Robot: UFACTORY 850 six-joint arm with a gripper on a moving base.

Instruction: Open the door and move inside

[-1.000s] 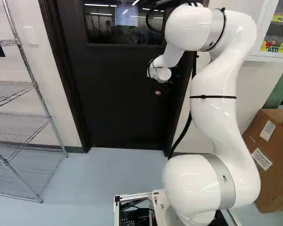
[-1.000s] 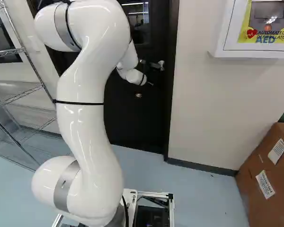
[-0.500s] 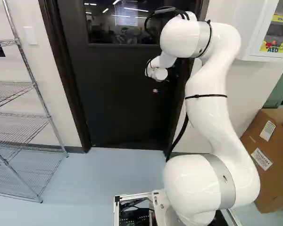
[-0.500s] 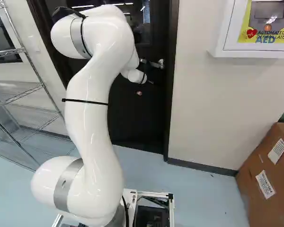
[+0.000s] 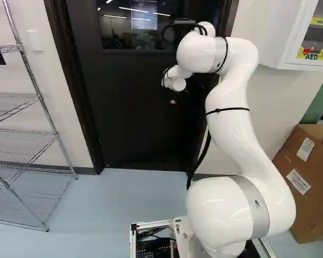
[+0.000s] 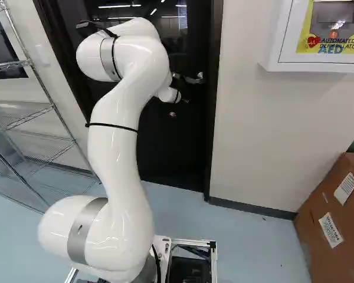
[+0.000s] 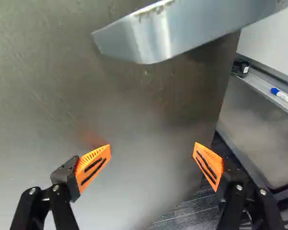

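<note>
In the right base view my gripper [image 6: 186, 101] is small, dark and partly hidden by the wrist, just below the lever handle [image 6: 194, 79] of the dark door [image 6: 171, 147]. The wrist view shows the gripper [image 7: 152, 148] open, its orange pads wide apart with nothing between them. Ahead of the fingers the metal lever [image 7: 182, 31] crosses the door's face [image 7: 53, 96]. The door is slightly ajar, swung away from the base; past its edge another space shows. Below the lever sits a round lock [image 5: 173, 101]. Whether the fingers touch the door, I cannot tell.
Wire shelving [image 5: 29, 134] stands left of the doorway. To its right are the wall, a white AED cabinet [image 6: 312, 66] and a cardboard box [image 6: 333, 218]. Through the gap, the wrist view shows a ledge with a blue-capped marker [image 7: 284, 97].
The arm has stretched forward toward the door, its upper part lowering and its wrist shifting a little left in the left base view. Lock and window have shifted slightly as the door swung away. Base still.
</note>
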